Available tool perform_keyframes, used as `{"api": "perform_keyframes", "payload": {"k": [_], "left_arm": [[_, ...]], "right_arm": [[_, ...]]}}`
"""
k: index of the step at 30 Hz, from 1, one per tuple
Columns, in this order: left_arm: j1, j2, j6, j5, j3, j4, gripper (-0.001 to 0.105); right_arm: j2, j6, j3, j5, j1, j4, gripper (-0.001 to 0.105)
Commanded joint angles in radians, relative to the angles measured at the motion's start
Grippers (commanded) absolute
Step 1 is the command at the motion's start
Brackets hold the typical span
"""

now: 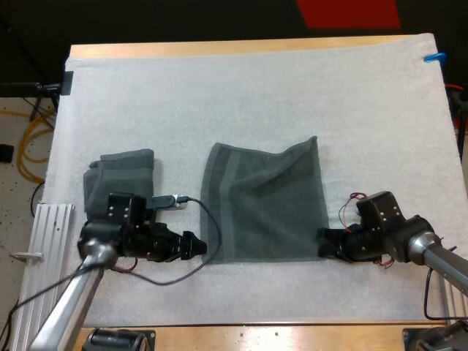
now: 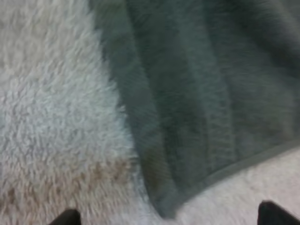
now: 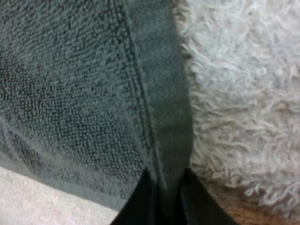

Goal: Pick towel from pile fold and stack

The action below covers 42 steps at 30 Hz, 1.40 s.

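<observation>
Mat (image 1: 256, 95): spread towel (image 1: 263, 201), perhaps folded towel (image 1: 121, 175)

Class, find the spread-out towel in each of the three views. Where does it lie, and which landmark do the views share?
High view: spread-out towel lies mid-mat between left hand and right hand.
Left wrist view: its corner lies just ahead of the open left hand.
Right wrist view: its hem is pinched in the right hand.
Shared landmark: the white mat bordering the towel's hem.

Left arm (image 1: 73, 292) lies low at the near left, left gripper (image 1: 196, 246) pointing right, fingers apart. Right arm (image 1: 439, 257) lies low at the near right, right gripper (image 1: 322, 245) pointing left, fingers pinching the towel (image 1: 263, 205).
</observation>
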Motion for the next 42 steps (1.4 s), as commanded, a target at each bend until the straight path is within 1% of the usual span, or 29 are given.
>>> {"api": "perform_keyframes", "payload": {"k": [1,3,6,9,10,11,13,18,21,26,28,31,33,35,36,38,39,40,41,42], "left_arm": [[-0.005,0.043,-0.008,0.01,-0.001,-0.019,0.071],[-0.005,0.09,-0.007,0.017,-0.001,-0.031,0.071],[-0.005,0.164,-0.005,0.05,-0.001,-0.064,0.071],[-0.005,0.218,-0.005,0.107,-0.001,-0.095,0.071],[-0.005,0.248,-0.005,0.157,-0.001,-0.107,0.071],[-0.005,0.268,-0.005,0.188,-0.001,-0.113,0.071],[-0.006,0.301,-0.004,0.204,-0.002,-0.112,0.071],[-0.037,0.317,-0.006,0.215,-0.014,-0.103,0.071],[-0.083,0.317,-0.017,0.21,-0.014,-0.104,0.071],[-0.148,0.317,-0.042,0.143,-0.014,-0.115,0.07],[-0.153,0.317,-0.058,0.13,-0.014,-0.125,0.068],[-0.153,0.317,-0.061,0.13,-0.015,-0.125,0.067],[-0.153,0.317,-0.061,0.13,-0.015,-0.125,0.06],[-0.153,0.317,-0.061,0.13,-0.015,-0.125,0.045],[-0.153,0.317,-0.061,0.13,-0.015,-0.125,0.04],[-0.153,0.317,-0.061,0.13,-0.015,-0.125,0.02],[-0.153,0.317,-0.06,0.129,-0.015,-0.125,0.014],[-0.153,0.317,-0.057,0.127,-0.015,-0.125,0.006],[-0.153,0.317,-0.053,0.127,-0.015,-0.125,0.0],[-0.153,0.317,-0.052,0.127,-0.015,-0.125,0.0]], "right_arm": [[0.003,-0.011,0.003,0.009,0.001,0.014,0.0],[0.003,-0.011,0.003,0.005,0.001,0.014,0.0],[0.003,-0.011,0.003,0.006,0.001,0.014,0.0],[0.003,-0.011,0.003,0.006,0.001,0.014,0.0],[0.003,-0.011,0.003,0.006,0.001,0.014,0.0],[0.003,-0.011,0.003,0.006,0.001,0.014,0.0],[0.003,-0.011,0.003,0.006,0.001,0.014,0.0],[0.003,-0.011,0.003,0.006,0.001,0.014,0.0],[0.003,-0.011,0.003,0.006,0.001,0.014,0.0],[0.003,-0.011,0.003,0.006,0.001,0.014,0.0],[0.003,-0.011,0.003,0.006,0.001,0.014,0.0],[0.003,-0.011,0.003,0.006,0.001,0.014,0.0],[0.003,-0.011,0.003,0.006,0.001,0.014,0.0],[0.003,-0.011,0.003,0.006,0.001,0.014,0.0],[0.003,-0.011,0.003,0.006,0.001,0.014,0.0],[0.003,-0.011,0.003,0.006,0.001,0.014,0.0],[0.003,-0.011,0.003,0.006,0.001,0.014,0.0],[0.003,-0.012,0.003,0.006,0.001,0.014,0.0],[0.003,-0.015,0.003,0.006,0.001,0.014,0.0],[0.003,-0.024,0.003,0.006,0.001,0.014,0.0]]}}
